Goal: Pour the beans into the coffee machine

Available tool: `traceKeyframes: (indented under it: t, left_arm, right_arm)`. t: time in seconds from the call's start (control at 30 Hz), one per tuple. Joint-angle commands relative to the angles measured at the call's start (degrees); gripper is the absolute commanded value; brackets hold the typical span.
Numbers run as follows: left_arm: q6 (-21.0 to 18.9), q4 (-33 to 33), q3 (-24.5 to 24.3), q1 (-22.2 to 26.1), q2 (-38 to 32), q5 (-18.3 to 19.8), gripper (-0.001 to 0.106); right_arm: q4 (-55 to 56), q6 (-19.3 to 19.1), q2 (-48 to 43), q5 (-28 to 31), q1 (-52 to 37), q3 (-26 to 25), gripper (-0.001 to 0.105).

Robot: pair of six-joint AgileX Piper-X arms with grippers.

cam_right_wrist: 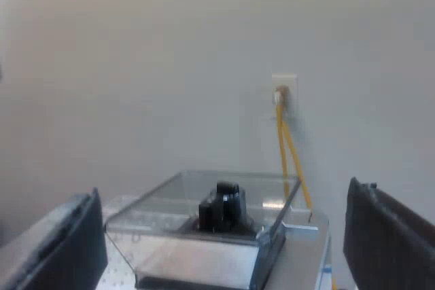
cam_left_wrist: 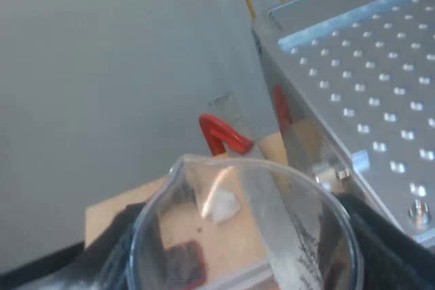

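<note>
- The left gripper [cam_left_wrist: 248, 257] has its two black fingers closed against opposite sides of the measuring glass [cam_left_wrist: 272, 202], holding it roughly upright with the pouring lip turned away from the wrist.
- The glass is lifted off the wooden table [cam_left_wrist: 109, 212], just beside the espresso machine [cam_left_wrist: 367, 100] and near the level of its perforated metal top. The holder's red handle end [cam_left_wrist: 224, 137] shows beneath, at the machine's front.
- I cannot tell whether beans lie in the glass. The wall is clear and I make out none.
- The right gripper [cam_right_wrist: 228, 249] is spread wide and holds nothing. It looks across at the bean hopper [cam_right_wrist: 204, 219], a clear box on the machine's top with a dark part inside.
- The glass is likely light, stiff, smooth and breakable, so it could slip or twist in the fingers when tipped.
- The safest hold is probably a firm, even squeeze on the straight wall below the rim, with the lip kept free for pouring.
</note>
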Motion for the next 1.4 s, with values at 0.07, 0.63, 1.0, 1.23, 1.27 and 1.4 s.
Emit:
traceKeyframes:
  t: [0.07, 0.63, 1.0, 1.23, 1.27, 1.4]
  left_arm:
    - [1.8, 0.5, -5.6, -4.4, 4.0, -2.7, 0.0]
    - [4.8, 3.4, -35.8, -19.3, 29.6, -8.6, 0.0]
    - [5.7, 3.4, -45.8, -19.9, 40.7, -8.6, 0.0]
    - [5.7, 3.3, -51.6, -19.9, 46.3, -8.5, 0.0]
    - [5.7, 3.3, -52.2, -20.2, 47.1, -8.4, 0.0]
    - [9.0, 3.3, -52.6, -21.9, 48.3, -7.6, 0.0]
  right_arm:
    - [-1.2, -1.0, -0.5, 0.2, 0.1, -0.7, 0.074]
    - [-0.9, -1.0, -0.5, 0.3, 0.1, -0.7, 0.074]
    - [-0.9, -1.0, -0.5, 0.3, 0.1, -0.7, 0.074]
    - [-0.9, -1.0, -0.5, 0.3, 0.1, -0.7, 0.074]
    - [-0.8, -1.0, -0.5, 0.3, 0.1, -0.7, 0.074]
    - [-0.4, -1.0, -0.5, 0.3, 0.1, -0.7, 0.074]
